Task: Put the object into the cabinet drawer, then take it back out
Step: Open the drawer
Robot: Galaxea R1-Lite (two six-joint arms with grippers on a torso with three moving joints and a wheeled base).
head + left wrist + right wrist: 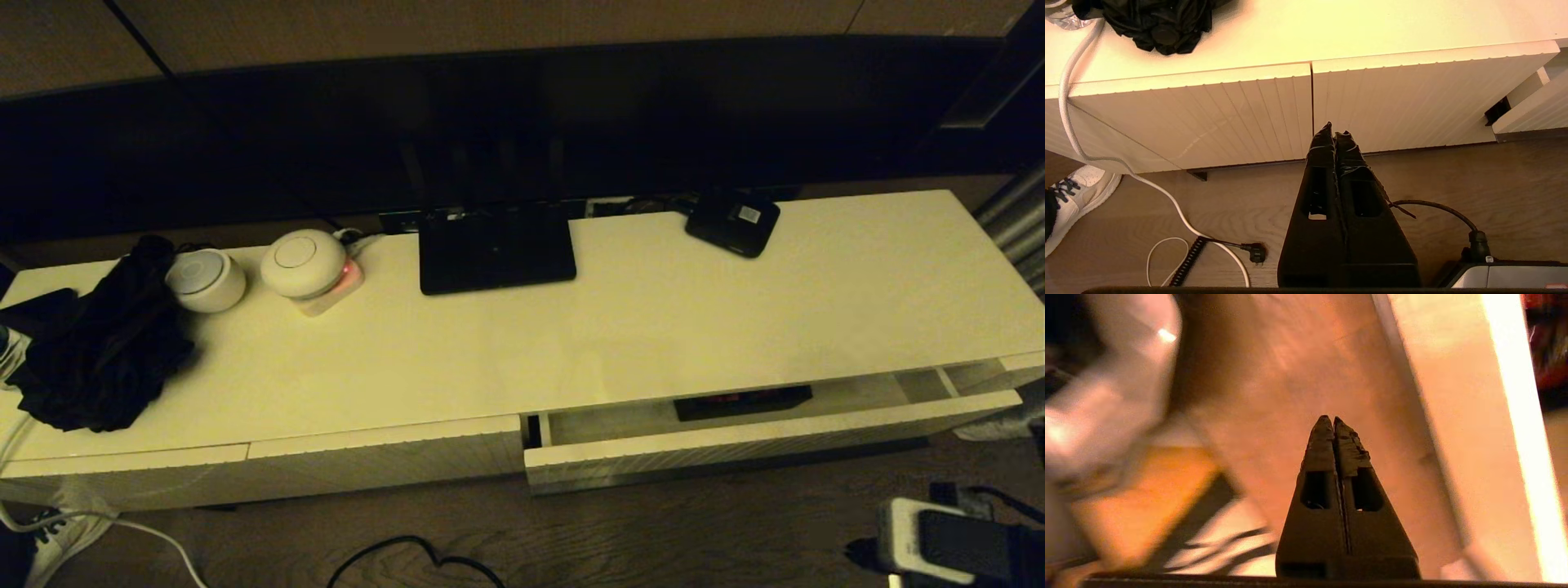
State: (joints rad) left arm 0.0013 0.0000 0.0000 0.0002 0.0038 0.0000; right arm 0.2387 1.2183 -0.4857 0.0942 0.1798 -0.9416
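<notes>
1. The black organiser box (741,402), red showing among its contents, lies inside the half-open cabinet drawer (767,445).
2. Left gripper (1334,134) is closed, empty, before the shorter ribbed drawer fronts (1208,118).
3. Right gripper (1329,419) is closed, empty, low beside the drawer.

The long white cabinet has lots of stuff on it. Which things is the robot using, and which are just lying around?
For the job:
black organiser box, inside the drawer
drawer, partly open
right gripper, fingers shut

Just lying about:
router
small black device
two round white gadgets
black cloth
</notes>
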